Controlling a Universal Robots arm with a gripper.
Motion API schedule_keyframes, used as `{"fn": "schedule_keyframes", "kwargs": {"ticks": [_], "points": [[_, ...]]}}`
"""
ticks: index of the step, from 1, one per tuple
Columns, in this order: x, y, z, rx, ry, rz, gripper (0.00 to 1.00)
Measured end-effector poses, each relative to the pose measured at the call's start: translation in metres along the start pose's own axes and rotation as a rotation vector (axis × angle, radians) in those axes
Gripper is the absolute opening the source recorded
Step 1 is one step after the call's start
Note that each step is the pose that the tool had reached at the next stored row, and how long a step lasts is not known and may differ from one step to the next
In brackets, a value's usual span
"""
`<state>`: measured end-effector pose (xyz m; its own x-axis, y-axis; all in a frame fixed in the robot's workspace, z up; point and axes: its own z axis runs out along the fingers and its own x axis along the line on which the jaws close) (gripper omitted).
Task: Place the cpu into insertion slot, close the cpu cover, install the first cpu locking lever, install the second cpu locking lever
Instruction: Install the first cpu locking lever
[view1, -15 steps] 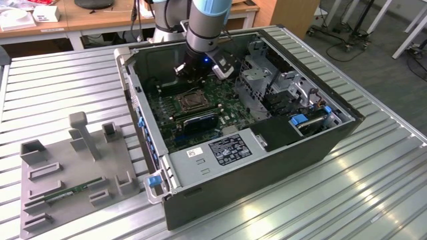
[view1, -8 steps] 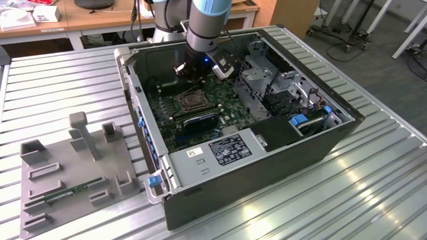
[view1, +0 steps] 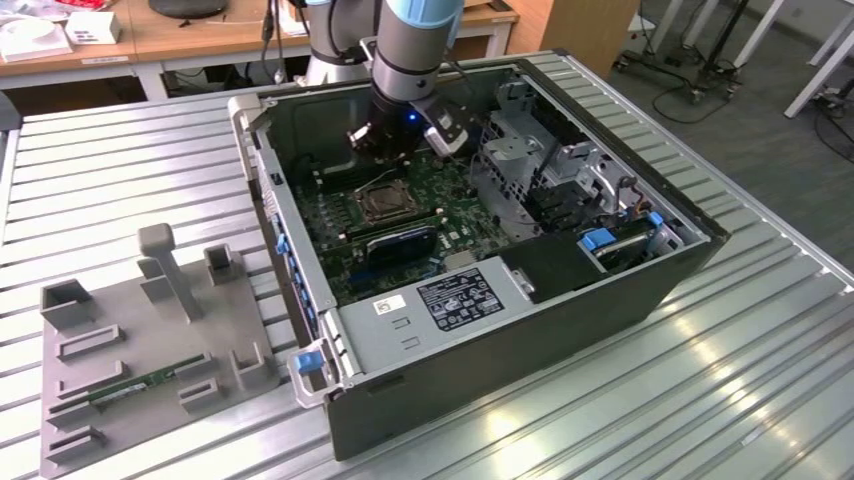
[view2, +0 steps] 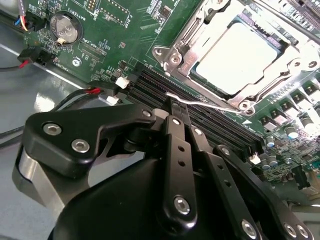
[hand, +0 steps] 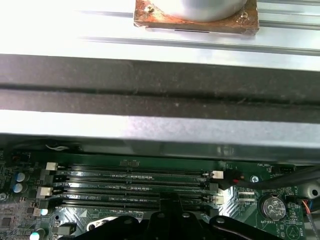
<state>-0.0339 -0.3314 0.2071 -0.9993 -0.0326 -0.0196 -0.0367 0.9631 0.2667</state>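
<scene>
Gleaming pale silver, the flat square cpu (view2: 235, 50) sits in its socket (view1: 363, 195) on the green circuit board (view2: 120, 30). The thin grey metal cover (view2: 272, 77) lies flat around it, and the chip shows through the cover's window. A fine bright wire lever (view2: 205, 103) runs along the near side of the socket, just above the long black ribbed memory slots (hand: 130, 185). A round coin battery (view2: 65, 27) shines at the board's edge. The board lies inside a dark metal computer case (view1: 601, 300), open on its side on a ribbed metal table (view1: 747, 380). Toward the exterior view's left, a grey moulded tray (view1: 120, 320) holds a slim green memory stick (view1: 144, 384) in one of its grooves. The blue-and-grey arm (view1: 407, 50) reaches down into the case, bringing the matt black gripper (view2: 172, 102) low over the memory slots beside the socket. In the second wrist view its fingers (view2: 170, 130) are pressed together, and their tip meets the free end of the wire lever. The wire is not pinched between them.
</scene>
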Motion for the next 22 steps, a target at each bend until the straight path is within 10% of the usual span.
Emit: {"fn": "schedule_keyframes", "kwargs": {"ticks": [22], "points": [[0.0324,0.0013,-0.001,-0.0021,-0.0056,-0.001,0.11]]}}
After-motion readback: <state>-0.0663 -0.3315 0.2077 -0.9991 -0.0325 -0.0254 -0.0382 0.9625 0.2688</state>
